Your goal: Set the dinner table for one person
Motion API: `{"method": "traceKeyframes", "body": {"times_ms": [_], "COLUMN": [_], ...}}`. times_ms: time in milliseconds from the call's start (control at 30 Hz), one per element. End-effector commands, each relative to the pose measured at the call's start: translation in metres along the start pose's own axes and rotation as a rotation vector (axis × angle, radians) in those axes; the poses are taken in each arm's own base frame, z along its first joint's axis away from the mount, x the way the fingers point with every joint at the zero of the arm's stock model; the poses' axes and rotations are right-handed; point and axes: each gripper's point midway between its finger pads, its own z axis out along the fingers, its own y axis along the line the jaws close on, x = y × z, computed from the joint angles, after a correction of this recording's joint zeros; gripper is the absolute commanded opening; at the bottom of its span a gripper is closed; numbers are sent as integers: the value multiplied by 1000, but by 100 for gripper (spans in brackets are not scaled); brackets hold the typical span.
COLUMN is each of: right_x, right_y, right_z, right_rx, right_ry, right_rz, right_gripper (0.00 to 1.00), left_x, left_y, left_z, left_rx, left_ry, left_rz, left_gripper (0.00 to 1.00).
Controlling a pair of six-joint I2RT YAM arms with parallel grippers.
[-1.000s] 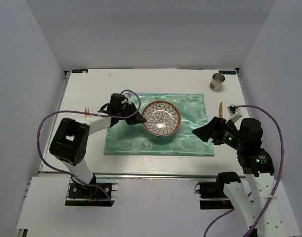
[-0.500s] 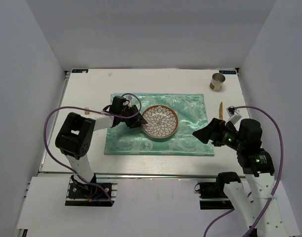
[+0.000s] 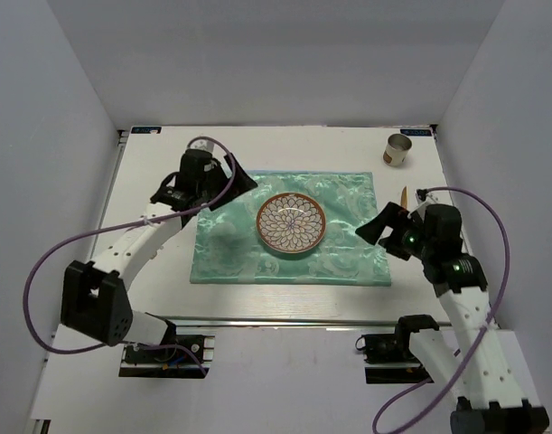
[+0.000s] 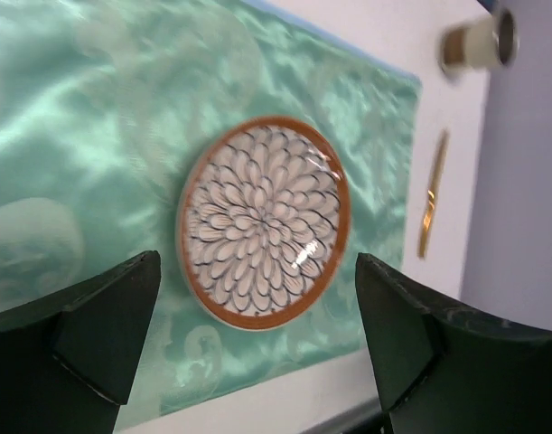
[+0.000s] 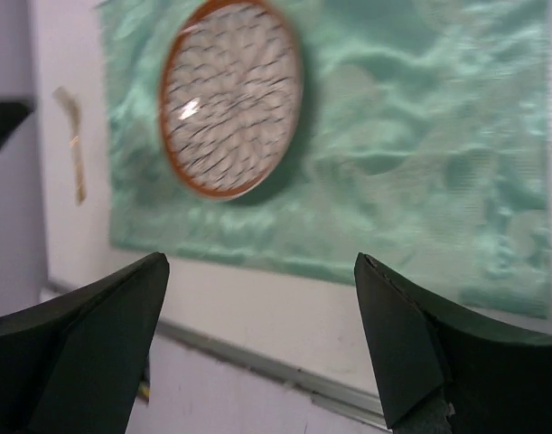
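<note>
A round plate (image 3: 292, 222) with a brown rim and petal pattern lies flat in the middle of the green cloth (image 3: 348, 258) on the white dinner table (image 3: 158, 163). My left gripper (image 3: 240, 180) hangs open above the cloth's far left corner, apart from the plate, with nothing between its fingers. In the left wrist view the plate (image 4: 262, 221) shows between the spread fingers (image 4: 104, 325). My right gripper (image 3: 377, 226) stands open over the cloth's right edge, empty. The right wrist view shows the plate (image 5: 230, 98) ahead of it.
A gold knife (image 3: 404, 197) lies on the table just right of the cloth. A small metal cup (image 3: 397, 149) stands at the back right corner. A gold fork (image 5: 74, 145) lies on the table beyond the cloth's left side. The metal front rail (image 5: 285, 375) runs below the right gripper.
My left gripper has opened, let go of the plate's left rim and drawn back up and to the far left. The plate stays on the cloth. The right gripper shifted slightly.
</note>
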Motion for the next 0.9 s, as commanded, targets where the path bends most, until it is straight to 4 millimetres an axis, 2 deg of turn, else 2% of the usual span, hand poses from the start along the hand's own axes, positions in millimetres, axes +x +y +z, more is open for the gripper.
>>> {"method": "traceKeyframes", "body": {"times_ms": [0,33,67,100,133,167,200,233,267,300,333,367,400,433,467,500,533,567,600,633,667,700,767,867], "right_x": [-50,-61,-72,-95,-100,-111,-137,-143,-155,-158,-193,-206,-210,-238,-250,-248,-279,-276,-271,-295,-300,-292,-308,-311], "right_y": [-40,-66,-72,-85,-99,-105,-105,-119,-120,-132,-119,-116,-133,-123,-122,-150,-138,-147,-173,-167,-172,-191,-195,-213], "right_z": [17,24,25,16,23,24,20,37,43,64,71,83,103,109,118,140,145,150,173,178,185,205,216,239], "right_rx": [266,405,456,566,644,683,721,774,783,820,766,739,761,726,708,728,687,723,771,742,737,756,718,686], "right_ry": [-185,-226,-272,-372,-384,-427,-504,-483,-490,-431,-480,-475,-418,-455,-456,-388,-426,-379,-334,-361,-352,-317,-341,-357], "right_rz": [138,171,243,281,304,341,342,355,356,340,331,308,280,263,252,265,265,284,303,282,279,287,257,256], "right_gripper": [89,89,89,89,89,89,89,89,89,89,89,89,89,89,89,89,89,89,89,89,89,89,89,89], "left_x": [-24,-20,-17,-16,-15,-12,-7,-3,-1,4,6,6,6,6,6,4,5,6,6,5,3,4,5,14], "left_y": [43,59,63,67,76,81,88,97,100,106,110,112,114,121,124,126,130,135,134,131,128,127,123,116], "left_z": [-43,-55,-61,-67,-78,-83,-88,-95,-97,-101,-103,-106,-108,-111,-114,-114,-116,-118,-118,-119,-118,-116,-114,-102], "left_rx": [-330,-401,-418,-441,-483,-503,-523,-543,-550,-566,-579,-584,-590,-619,-626,-631,-644,-654,-649,-643,-626,-608,-582,-507], "left_ry": [-89,-58,-43,-41,-45,-42,-32,-44,-43,-33,-31,-34,-31,-37,-46,-58,-67,-74,-81,-92,-107,-108,-102,-50], "left_rz": [38,41,51,62,101,108,119,132,142,154,164,177,202,214,225,241,247,250,246,245,241,254,265,302], "left_gripper": [98,98,98,98,98,98,98,98,98,98,98,98,98,98,98,98,98,98,98,98,98,98,98,98]}}
